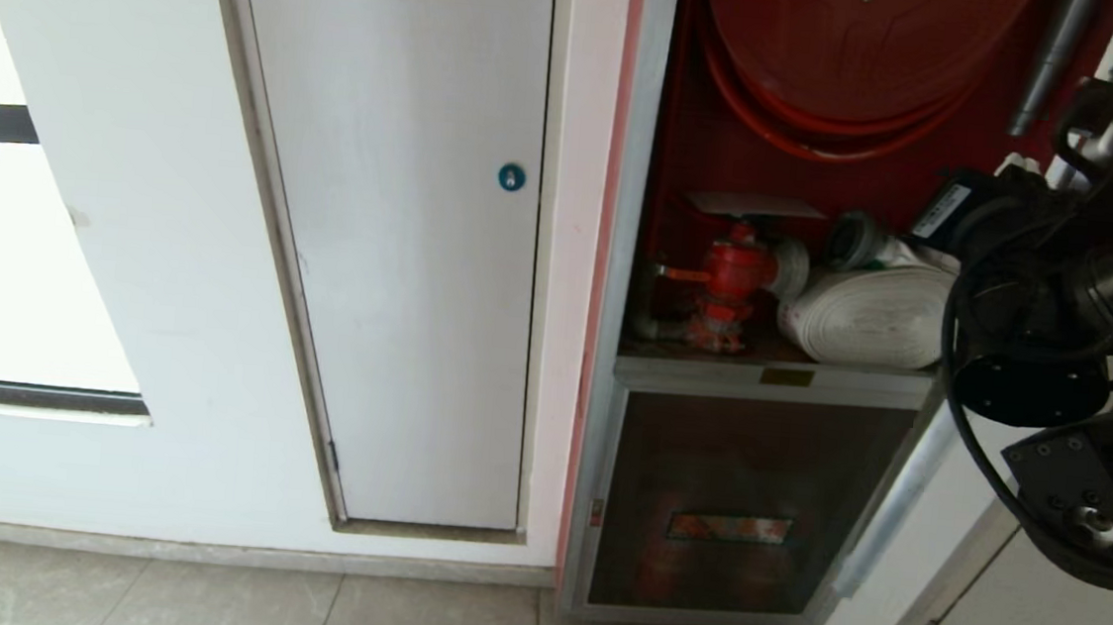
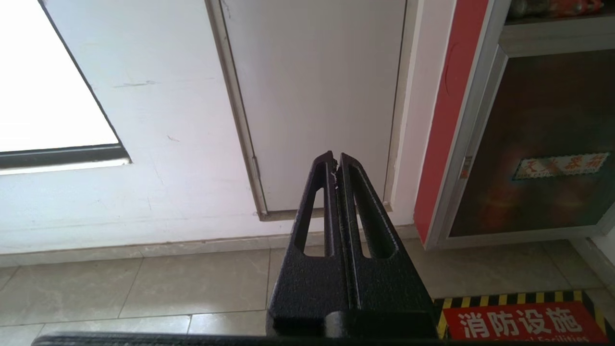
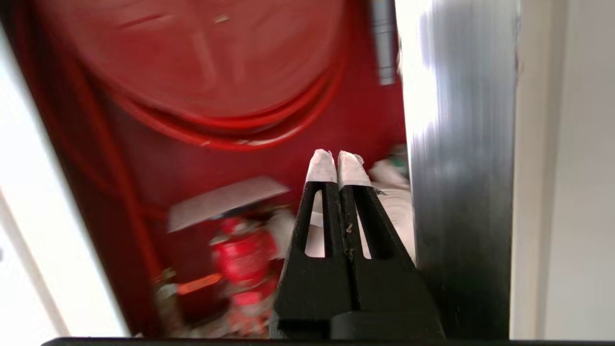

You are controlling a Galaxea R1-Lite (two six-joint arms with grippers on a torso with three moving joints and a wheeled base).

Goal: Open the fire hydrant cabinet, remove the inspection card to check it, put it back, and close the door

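Note:
The fire hydrant cabinet (image 1: 636, 210) stands open, showing its red inside, a red hose reel (image 1: 856, 38), a red valve (image 1: 733, 272) and a white rolled hose (image 1: 869, 317). The inspection card (image 1: 754, 206) lies flat on top of the valve; the right wrist view shows the card (image 3: 226, 202) as well. My right gripper (image 3: 336, 161) is shut and empty, its white-taped tips pointing into the cabinet above the hose, to the right of the card and apart from it. A silver frame (image 3: 461, 168) stands close beside it. The door's glass panel is out of view. My left gripper (image 2: 335, 161) hangs shut in front of the white door.
Below the shelf is a smaller glass door with a red label strip (image 1: 728, 527). Left of the cabinet is a white door with a blue round lock (image 1: 512, 177). A red floor marking with yellow-black stripes (image 2: 523, 322) lies in front of the cabinet. My right arm (image 1: 1063, 313) fills the right edge.

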